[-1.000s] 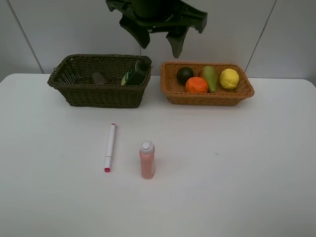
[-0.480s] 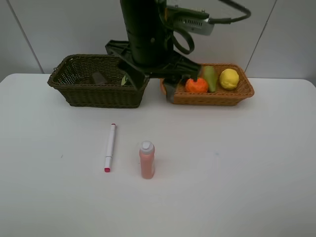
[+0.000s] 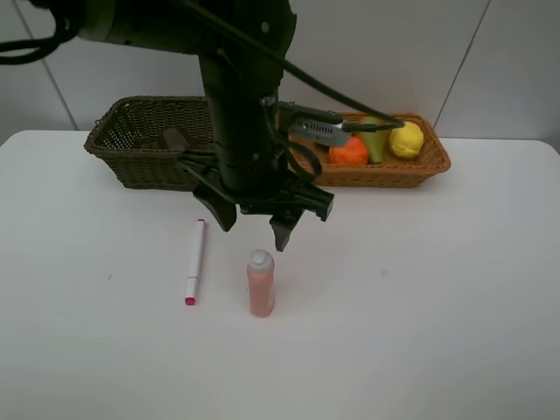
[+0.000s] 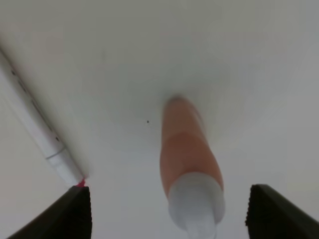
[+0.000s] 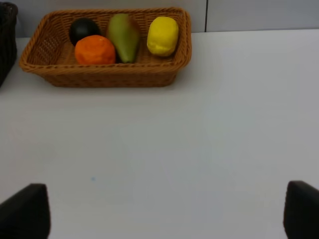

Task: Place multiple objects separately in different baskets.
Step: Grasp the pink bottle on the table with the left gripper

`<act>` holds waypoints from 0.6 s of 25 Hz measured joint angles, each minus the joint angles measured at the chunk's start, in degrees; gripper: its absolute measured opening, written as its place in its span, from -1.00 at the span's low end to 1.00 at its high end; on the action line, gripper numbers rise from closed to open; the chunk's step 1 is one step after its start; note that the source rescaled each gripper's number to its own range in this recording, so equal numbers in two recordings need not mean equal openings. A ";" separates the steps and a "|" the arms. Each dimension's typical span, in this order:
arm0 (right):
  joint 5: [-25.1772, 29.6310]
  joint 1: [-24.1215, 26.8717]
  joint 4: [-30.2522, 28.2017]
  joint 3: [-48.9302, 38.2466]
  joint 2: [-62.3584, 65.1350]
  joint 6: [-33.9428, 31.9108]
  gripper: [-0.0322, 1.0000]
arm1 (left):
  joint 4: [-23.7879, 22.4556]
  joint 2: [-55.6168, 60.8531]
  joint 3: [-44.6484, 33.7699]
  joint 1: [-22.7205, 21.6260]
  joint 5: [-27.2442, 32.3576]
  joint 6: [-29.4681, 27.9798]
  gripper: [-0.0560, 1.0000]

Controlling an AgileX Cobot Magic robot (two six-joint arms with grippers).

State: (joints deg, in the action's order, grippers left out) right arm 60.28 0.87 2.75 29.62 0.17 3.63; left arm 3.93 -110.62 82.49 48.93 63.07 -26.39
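target: pink plastic bottle with white cap [image 3: 261,284], upright on white bench [image 3: 420,306], near white-pink marker [image 3: 195,261] | relation: just below left tool [image 3: 252,227], lined up with its gap, long axis vertical | left tool: wide, empty | nearer arm: left

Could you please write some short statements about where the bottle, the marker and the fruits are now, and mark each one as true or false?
1. The orange basket holds four fruits: the orange, the lemon, the pear and the dark green fruit. True.
2. The marker lies in the orange basket. False: it lies on the table, beside the pink bottle and apart from it.
3. The pink bottle stands upright. True.
4. The left gripper is shut on the pink bottle. False: it hangs open above the bottle and holds nothing.
5. The right gripper is open and empty. True.
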 joint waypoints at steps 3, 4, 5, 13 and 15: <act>0.00 0.00 0.00 0.00 0.00 0.00 0.96 | 1.98 0.00 -2.05 0.00 -2.04 0.00 0.70; 0.00 0.00 0.00 0.00 0.00 0.00 0.96 | 2.35 -0.13 -2.37 0.00 -2.11 0.00 0.70; 0.00 0.00 0.00 0.00 0.00 0.00 0.96 | 2.59 -0.27 -2.70 0.00 -2.28 0.00 0.70; 0.00 0.00 0.05 0.00 0.00 0.00 0.96 | 2.95 -5.27 -4.22 0.00 -3.64 0.00 0.70; 0.00 0.00 0.10 0.00 0.00 0.00 0.96 | 2.95 -6.19 -4.33 0.00 -4.80 0.05 0.70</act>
State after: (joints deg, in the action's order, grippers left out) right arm 60.28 0.87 2.85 29.62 0.17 3.63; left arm 6.87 -116.81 78.16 48.93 58.27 -26.34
